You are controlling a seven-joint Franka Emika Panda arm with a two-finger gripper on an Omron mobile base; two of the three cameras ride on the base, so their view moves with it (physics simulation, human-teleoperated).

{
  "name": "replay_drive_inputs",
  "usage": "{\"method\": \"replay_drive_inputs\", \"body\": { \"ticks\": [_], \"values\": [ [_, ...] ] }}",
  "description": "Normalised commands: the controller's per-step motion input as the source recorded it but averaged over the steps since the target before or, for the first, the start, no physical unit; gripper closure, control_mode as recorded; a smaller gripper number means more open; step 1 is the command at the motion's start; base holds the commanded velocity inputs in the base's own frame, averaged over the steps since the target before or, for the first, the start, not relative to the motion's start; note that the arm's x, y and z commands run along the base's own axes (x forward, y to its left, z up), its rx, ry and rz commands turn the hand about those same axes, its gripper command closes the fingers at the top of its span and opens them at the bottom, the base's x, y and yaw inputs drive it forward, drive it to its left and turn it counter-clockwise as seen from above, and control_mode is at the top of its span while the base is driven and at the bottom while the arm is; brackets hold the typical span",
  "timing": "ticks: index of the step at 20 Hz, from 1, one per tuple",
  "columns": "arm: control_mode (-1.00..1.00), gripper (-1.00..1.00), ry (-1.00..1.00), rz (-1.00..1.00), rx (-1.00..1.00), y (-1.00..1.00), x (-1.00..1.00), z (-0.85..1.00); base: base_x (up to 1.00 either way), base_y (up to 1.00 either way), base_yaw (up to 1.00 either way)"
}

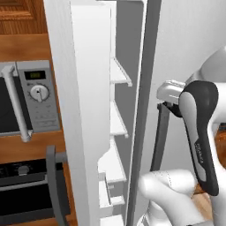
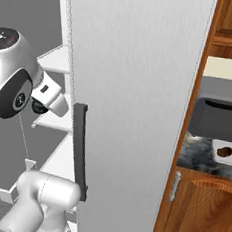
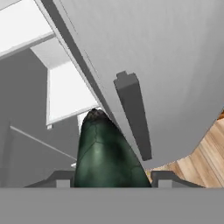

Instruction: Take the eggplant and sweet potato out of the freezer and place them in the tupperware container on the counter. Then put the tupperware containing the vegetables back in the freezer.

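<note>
Hand view: we see the eggplant [image 3: 107,151], dark green-black and glossy, standing up between the two fingertips [image 3: 168,178] of the claw [image 3: 109,181]; we judge the claw clamped on it.
Hand view, surroundings: beyond the eggplant lie white freezer [image 3: 65,94] shelves and the grey fridge door [image 3: 166,65] with its dark handle [image 3: 133,116].
Left base view: we look past the open freezer door [image 1: 81,110] at white shelves [image 1: 119,73] and bins; no vegetable is visible on them. A microwave [image 1: 31,99] sits to the left. The arm rises at the right.
Right base view: the tupperware [image 2: 227,152] sits on the desk [image 2: 197,153] at far right, well apart from the freezer [image 2: 55,62], beside a grey oven [image 2: 221,118].
Container contents: a small brown lump, we take it for the sweet potato [image 2: 224,151], lies in the tupperware.
Done, as we judge: sweet potato placed; eggplant gripped at the freezer.
Left: carry the eggplant to the tupperware, drop it in, then put the tupperware in the freezer.
</note>
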Motion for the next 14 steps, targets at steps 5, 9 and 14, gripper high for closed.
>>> {"method": "replay_drive_inputs", "body": {
  "ticks": [5,9,14],
  "values": [
    [1.0,1.0,0.0,0.0,0.0,0.0,0.0,0.0,-0.33,-1.0,-0.01],
    [1.0,1.0,0.0,0.0,0.0,0.0,0.0,0.0,0.13,-1.0,0.0],
    [1.0,1.0,0.0,0.0,0.0,0.0,0.0,0.0,0.4,-1.0,0.01]
  ]
}}
